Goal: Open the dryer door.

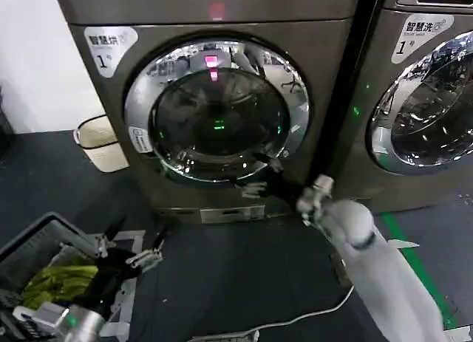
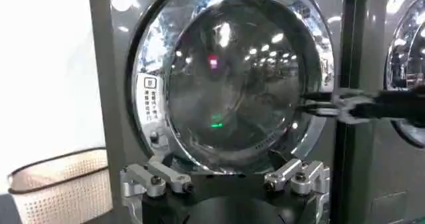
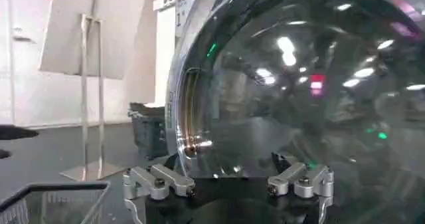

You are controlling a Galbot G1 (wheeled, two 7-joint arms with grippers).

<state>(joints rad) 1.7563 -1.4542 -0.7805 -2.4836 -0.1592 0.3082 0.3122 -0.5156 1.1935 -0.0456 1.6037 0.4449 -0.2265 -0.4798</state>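
Our right hand [image 1: 255, 185] sits at the lower right rim of the dryer door [image 1: 216, 109], fingers spread wide and holding nothing; the closed door lies just ahead and to its left. Our left hand [image 1: 126, 255] hangs open, low and nearer us.

R arm reaches fwd, right gripper [image 1: 260, 181] up high w/ fingers [image 3: 163, 181] spread. L arm sits low, left gripper [image 1: 127, 252] open too, fingers [image 2: 154, 179] apart.

Dim room, ceiling-light glare on the door glass [image 1: 218, 120], motion-blurred right arm [image 1: 369, 261]
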